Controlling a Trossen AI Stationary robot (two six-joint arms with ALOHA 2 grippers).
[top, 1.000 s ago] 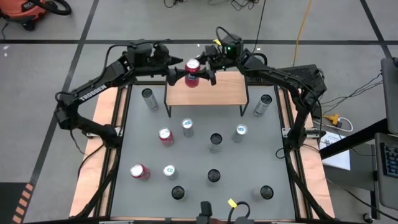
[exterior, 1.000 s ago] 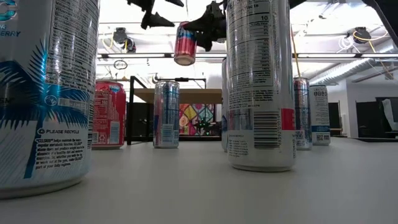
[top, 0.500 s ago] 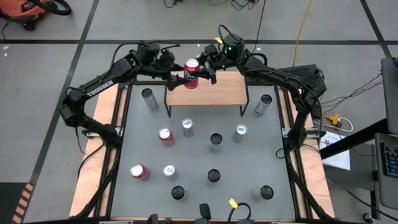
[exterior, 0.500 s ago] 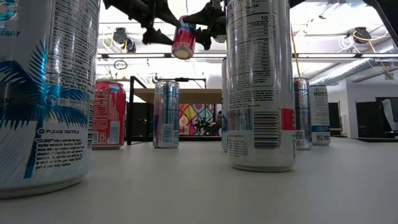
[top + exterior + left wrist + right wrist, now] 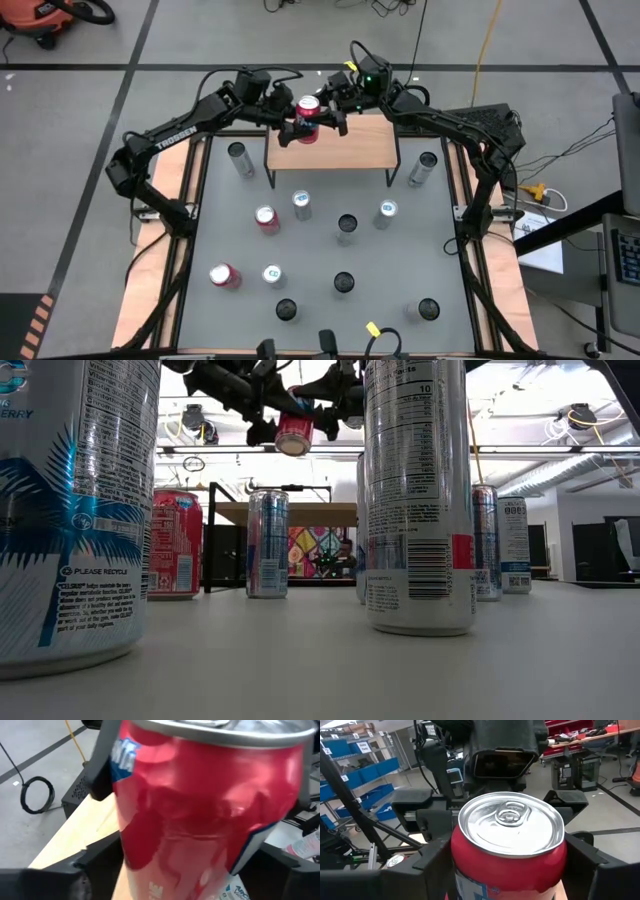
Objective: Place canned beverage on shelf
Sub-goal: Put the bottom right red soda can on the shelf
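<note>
A: Red can (image 5: pixel 308 118) up in the air over the left end of the shelf (image 5: pixel 345 148), clear of the wooden top. Upright, tab end up.

B: Held by which side?

A: Right gripper (image 5: pixel 322 118) clamped on the can, one finger on each side, plain in the right wrist view (image 5: pixel 509 851). Left gripper (image 5: pixel 297 122) in from the opposite side, fingers straddling the same can (image 5: pixel 210 815). Jaws apart there; contact with the can impossible to tell.

B: Low view?

A: Same. Can (image 5: pixel 294 433) hanging high between both grippers, well above the shelf top (image 5: pixel 285 514).

B: Rest of the table?

A: Other cans standing on the grey mat (image 5: pixel 325 305): two red ones (image 5: pixel 266 218) at the left, several silver (image 5: pixel 302 205) and dark-topped (image 5: pixel 347 227) ones spread about, one silver can on each side of the shelf. Nothing on the shelf top.
</note>
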